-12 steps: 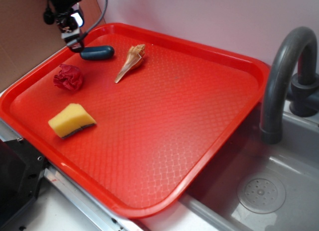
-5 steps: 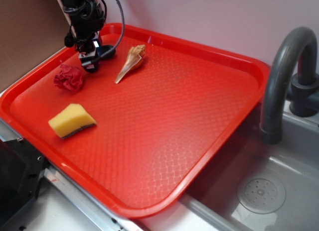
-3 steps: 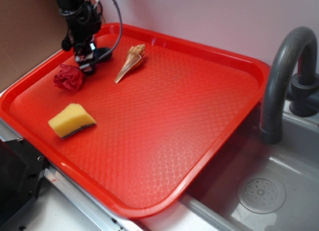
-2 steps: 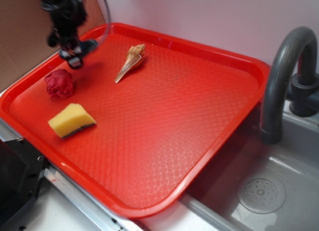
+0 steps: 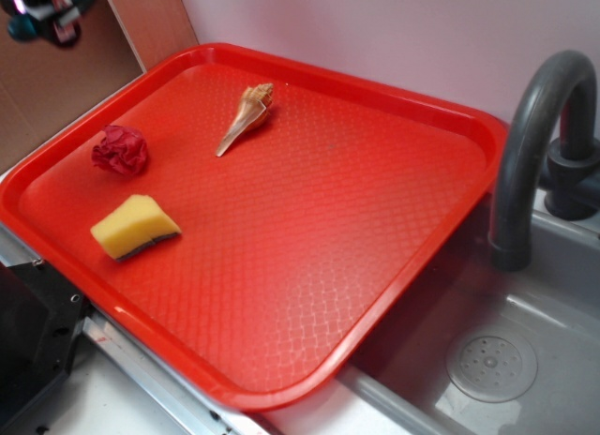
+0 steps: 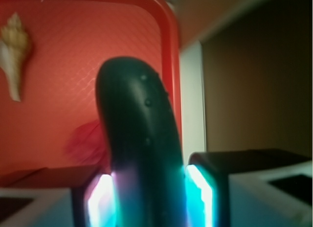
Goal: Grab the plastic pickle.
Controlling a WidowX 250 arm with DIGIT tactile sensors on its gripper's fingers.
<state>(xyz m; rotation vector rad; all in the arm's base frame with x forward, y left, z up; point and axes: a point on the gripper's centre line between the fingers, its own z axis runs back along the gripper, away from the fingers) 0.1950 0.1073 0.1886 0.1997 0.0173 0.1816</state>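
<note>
The plastic pickle (image 6: 139, 139), a dark teal-green glossy oblong, fills the middle of the wrist view, clamped between my two fingers. My gripper (image 6: 149, 197) is shut on it. In the exterior view my gripper (image 5: 42, 18) is high at the top left corner, above and outside the red tray's (image 5: 375, 294) left edge, and is blurred there; the pickle's teal ends show on both sides of it in that view.
On the tray lie a wrinkly red paper ball (image 5: 120, 151), a yellow sponge (image 5: 134, 226) and a tan seashell (image 5: 246, 116). A brown cardboard wall (image 5: 56, 88) stands at the left. A grey faucet (image 5: 534, 144) and sink (image 5: 487, 360) are at the right.
My gripper came down on the pickle at the tray's far left, shut on it, and rose up and left with it. The red paper ball was nudged a little to the left.
</note>
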